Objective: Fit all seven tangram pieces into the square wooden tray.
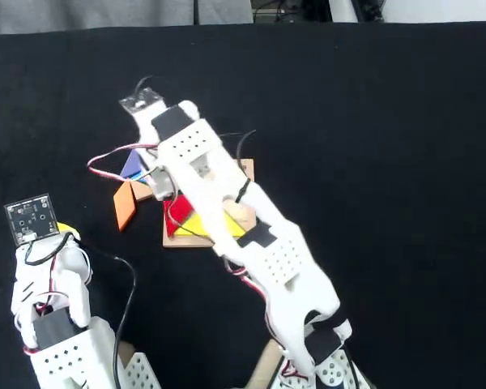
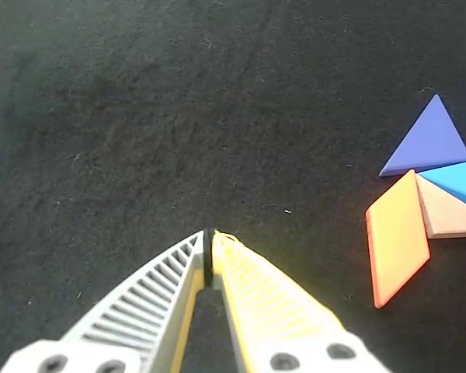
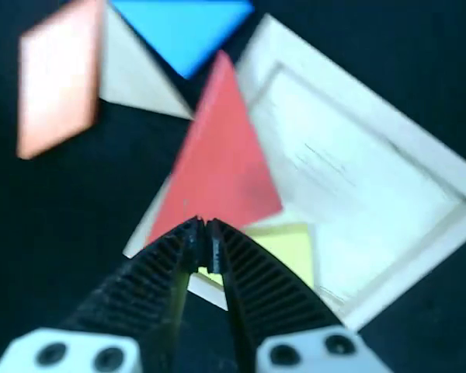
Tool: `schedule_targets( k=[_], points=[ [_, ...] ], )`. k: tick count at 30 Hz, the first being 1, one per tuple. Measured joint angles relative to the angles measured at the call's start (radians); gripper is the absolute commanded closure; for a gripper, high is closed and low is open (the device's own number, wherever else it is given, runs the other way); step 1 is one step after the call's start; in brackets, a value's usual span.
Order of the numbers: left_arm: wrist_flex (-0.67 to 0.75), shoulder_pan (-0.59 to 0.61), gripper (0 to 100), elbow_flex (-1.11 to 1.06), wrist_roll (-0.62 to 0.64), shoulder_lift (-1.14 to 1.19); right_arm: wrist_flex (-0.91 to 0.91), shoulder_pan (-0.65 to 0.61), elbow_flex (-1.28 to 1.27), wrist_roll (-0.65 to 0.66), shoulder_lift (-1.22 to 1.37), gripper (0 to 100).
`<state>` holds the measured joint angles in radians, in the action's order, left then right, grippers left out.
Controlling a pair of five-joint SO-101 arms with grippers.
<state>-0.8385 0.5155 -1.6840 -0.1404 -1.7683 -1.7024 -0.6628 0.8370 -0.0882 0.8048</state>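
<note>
Square wooden tray: sitting left of the tabletop's middle.
Red triangle: lying across the tray's rim.
Yellow piece: lying inside, by a corner.
Orange parallelogram, plain wooden triangle, blue triangle, purple triangle: clustering just beside the tray, toward the left edge.
Right gripper: fingers pressing together, gripping nothing, hovering at the red triangle's edge.
Left gripper: likewise closed and empty, hanging over bare tabletop toward the left edge.

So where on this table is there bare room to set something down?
The widest bare patch is the black cloth right of the wooden tray; the far strip behind it is free too. It's crowded left of the tray, where the orange piece and purple triangle lie, with the right arm over the tray.
</note>
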Motion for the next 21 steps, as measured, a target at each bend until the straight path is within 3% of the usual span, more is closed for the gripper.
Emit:
schedule_targets(
  k=[8,21],
  points=[
    [0.000,0.000,97,0.000,0.000,0.000,0.041,-0.084,0.074,0.000,0.081,98.7],
    [0.000,0.000,97,0.000,0.000,0.000,-0.025,0.005,0.302,0.000,0.199,98.8]
  ],
)
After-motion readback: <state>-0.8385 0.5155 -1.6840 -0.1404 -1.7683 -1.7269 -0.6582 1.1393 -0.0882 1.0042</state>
